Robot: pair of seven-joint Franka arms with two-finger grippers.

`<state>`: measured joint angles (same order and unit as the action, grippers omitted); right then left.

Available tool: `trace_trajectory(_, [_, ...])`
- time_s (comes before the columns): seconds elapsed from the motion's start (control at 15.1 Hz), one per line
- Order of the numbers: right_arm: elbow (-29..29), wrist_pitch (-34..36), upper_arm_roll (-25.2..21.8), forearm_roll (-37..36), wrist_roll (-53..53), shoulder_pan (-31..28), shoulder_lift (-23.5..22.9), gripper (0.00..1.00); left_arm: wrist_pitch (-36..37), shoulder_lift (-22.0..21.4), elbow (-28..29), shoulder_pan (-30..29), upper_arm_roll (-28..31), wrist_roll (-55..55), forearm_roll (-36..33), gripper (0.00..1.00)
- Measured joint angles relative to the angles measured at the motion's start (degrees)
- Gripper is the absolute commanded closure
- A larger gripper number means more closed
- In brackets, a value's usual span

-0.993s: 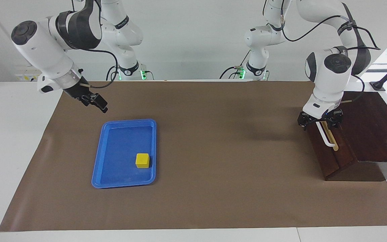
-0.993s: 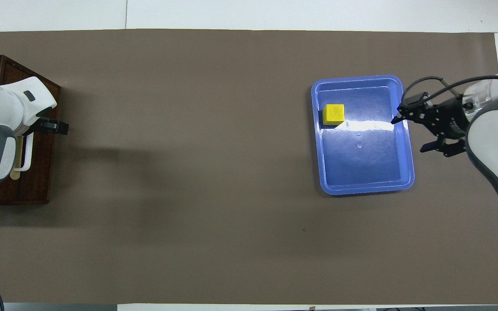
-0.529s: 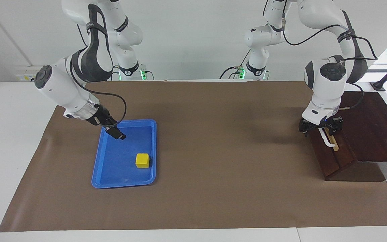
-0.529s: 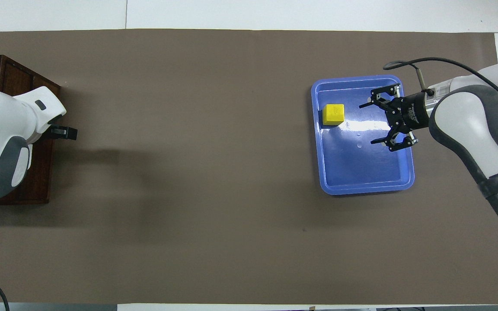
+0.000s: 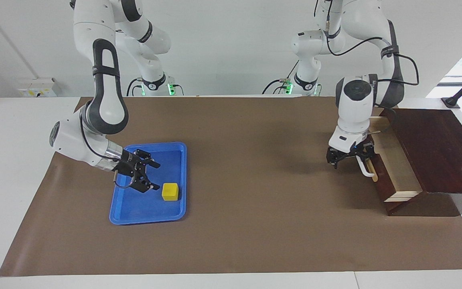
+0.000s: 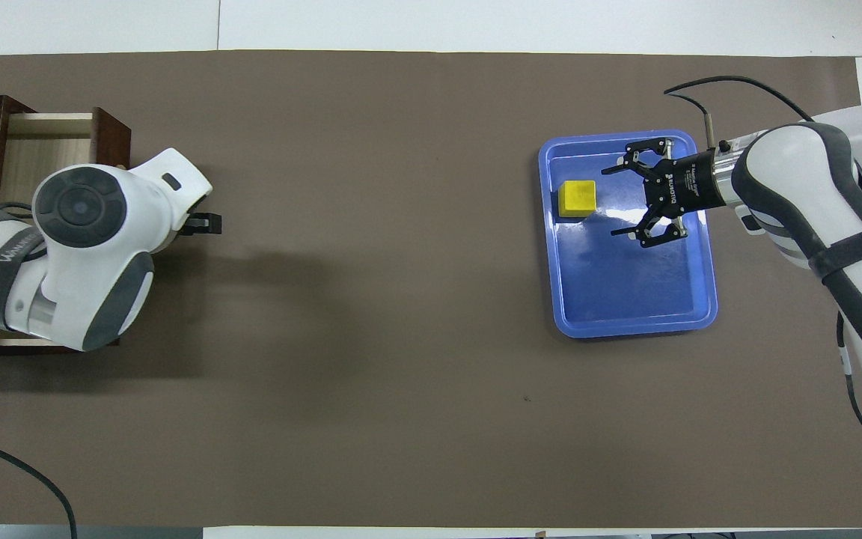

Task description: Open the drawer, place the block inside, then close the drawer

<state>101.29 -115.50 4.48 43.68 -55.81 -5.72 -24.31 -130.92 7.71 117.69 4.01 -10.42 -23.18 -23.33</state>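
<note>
The block [image 5: 170, 191] [image 6: 577, 198], a small yellow cube, lies in a blue tray [image 5: 116, 216] [image 6: 629, 326] toward the right arm's end of the table. My right gripper [image 5: 157, 176] [image 6: 610, 202] is open, low over the tray, its fingers pointing at the block with a small gap between them and it. The drawer [image 5: 397, 164] [image 6: 49, 146] of the dark wooden box [image 5: 439, 148] is partly pulled out, showing its pale inside. My left gripper [image 5: 349, 158] is at the white handle [image 5: 365, 168], fingers spread on either side of it. From overhead the arm hides the handle.
Brown paper [image 5: 255, 224] covers the table between the tray and the box. The box stands at the left arm's end of the table, by the paper's edge. A white table border runs round the paper.
The drawer has slid out toward the table's middle together with my left gripper. My right gripper has come down from beside the tray to above it, still short of the block.
</note>
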Motion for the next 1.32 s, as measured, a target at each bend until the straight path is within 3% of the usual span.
trace_trajectory(0.4, [-1.3, 1.1, 0.0, 1.4, 0.9, -1.3, -4.4, 0.00, 2.5, 0.1, -1.0, 2.8, 0.1, -3.5, 0.3, 0.00])
trace_trajectory(0.86, [-2.3, 1.7, 0.2, 5.0, 1.1, -1.3, -6.6, 0.00, 30.9, 1.0, -22.4, 5.3, -0.3, -7.4, 11.9, 0.00])
trace_trajectory(1.06, [-2.4, 1.7, 0.3, 5.0, 1.1, -0.8, -6.7, 0.00, 36.1, -2.1, -26.6, 5.9, -0.5, -15.6, 19.8, 0.00])
trace_trajectory(1.32, [-2.4, 1.6, 0.3, 5.4, 1.1, -0.5, -6.9, 0.00, 39.2, -7.1, -27.2, 8.7, -2.6, -28.6, 21.0, 0.00])
